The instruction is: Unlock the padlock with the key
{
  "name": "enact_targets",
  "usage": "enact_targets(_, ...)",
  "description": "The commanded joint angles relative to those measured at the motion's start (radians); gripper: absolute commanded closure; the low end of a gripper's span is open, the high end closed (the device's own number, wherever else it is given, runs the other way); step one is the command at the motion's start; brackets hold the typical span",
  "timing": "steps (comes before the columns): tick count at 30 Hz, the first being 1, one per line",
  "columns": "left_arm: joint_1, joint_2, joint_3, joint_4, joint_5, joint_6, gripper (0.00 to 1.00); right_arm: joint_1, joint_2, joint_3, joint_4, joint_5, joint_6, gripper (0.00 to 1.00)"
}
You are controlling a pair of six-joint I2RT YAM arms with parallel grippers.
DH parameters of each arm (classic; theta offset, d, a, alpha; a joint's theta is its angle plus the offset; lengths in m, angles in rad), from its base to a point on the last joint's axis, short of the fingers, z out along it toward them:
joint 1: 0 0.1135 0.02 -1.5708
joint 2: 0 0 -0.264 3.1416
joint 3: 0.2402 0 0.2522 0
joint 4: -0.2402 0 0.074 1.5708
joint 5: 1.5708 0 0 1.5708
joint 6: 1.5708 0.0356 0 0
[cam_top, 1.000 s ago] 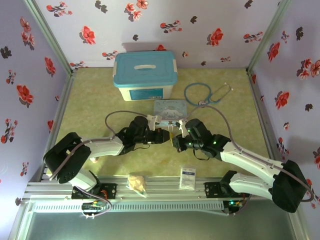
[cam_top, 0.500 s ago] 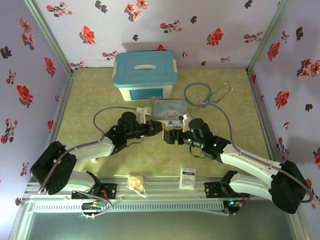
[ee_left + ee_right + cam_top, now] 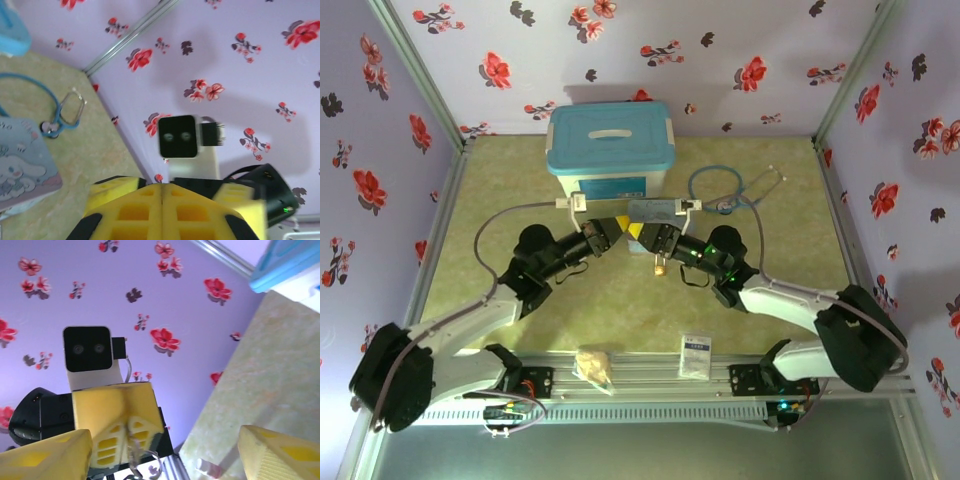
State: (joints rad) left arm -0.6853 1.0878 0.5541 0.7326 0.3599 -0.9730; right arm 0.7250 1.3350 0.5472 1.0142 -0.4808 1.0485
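My left gripper [image 3: 624, 232] [image 3: 162, 194] is shut. In the right wrist view, a thin grey metal piece, which I take for the key [image 3: 133, 452], sticks out from the closed pads of the left gripper [image 3: 126, 420]. A silvery wire loop dangles from it. My right gripper [image 3: 651, 240] [image 3: 161, 456] faces it from close by and is open wide with nothing between its fingers [image 3: 47, 456]. A small brass padlock [image 3: 661, 268] lies on the table under the right gripper.
The pastel cartoon tin [image 3: 655, 210] [image 3: 22, 165] lies just behind both grippers. Beyond it are a blue-lidded box [image 3: 610, 150] and a blue stethoscope [image 3: 735, 185] [image 3: 60, 112]. A small white cylinder [image 3: 207, 467] lies on the mat. Two packets [image 3: 593, 365] [image 3: 696, 355] rest at the front rail.
Both grippers met low over the table's centre a second ago. They have since risen and moved back toward the tin. The padlock now lies where they met.
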Motion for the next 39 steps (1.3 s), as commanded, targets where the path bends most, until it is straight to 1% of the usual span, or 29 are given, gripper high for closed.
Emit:
enact_targets(1,-0.008,-0.064,0.008,-0.009,-0.028,0.081,1.0,-0.004,0.037,0.036,0.207,-0.084,0.096,0.27)
enact_targets(2,-0.008,-0.075,0.011,-0.03,-0.037,0.084,1.0,-0.004,0.046,0.04,0.223,-0.091,0.105,0.29)
enact_targets(5,-0.007,-0.07,-0.009,0.016,-0.053,0.053,1.0,-0.001,0.068,0.039,0.288,-0.089,0.135,0.32)
enact_targets(10,-0.007,-0.035,-0.007,0.052,-0.044,0.03,1.0,0.016,0.11,0.054,0.365,-0.104,0.166,0.37)
enact_targets(18,-0.006,-0.024,-0.017,0.098,-0.044,0.025,1.0,0.02,0.116,0.047,0.371,-0.105,0.159,0.56)
enact_targets(22,-0.007,-0.016,-0.023,0.113,-0.044,0.013,1.0,0.021,0.116,0.04,0.372,-0.098,0.153,0.69)
enact_targets(24,-0.007,-0.014,-0.022,0.11,-0.044,0.01,1.0,0.021,0.119,0.038,0.371,-0.094,0.15,0.72)
enact_targets(29,-0.006,-0.014,-0.033,0.111,-0.052,0.008,1.0,0.023,0.119,0.035,0.371,-0.093,0.146,0.84)
enact_targets(34,-0.005,-0.011,-0.035,0.112,-0.058,0.007,1.0,0.025,0.12,0.027,0.371,-0.09,0.147,0.83)
enact_targets(36,-0.007,-0.009,-0.033,0.111,-0.058,0.006,1.0,0.025,0.118,0.025,0.371,-0.088,0.146,0.8)
enact_targets(39,-0.005,-0.007,-0.032,0.111,-0.059,0.009,1.0,0.027,0.117,0.023,0.371,-0.086,0.145,0.83)
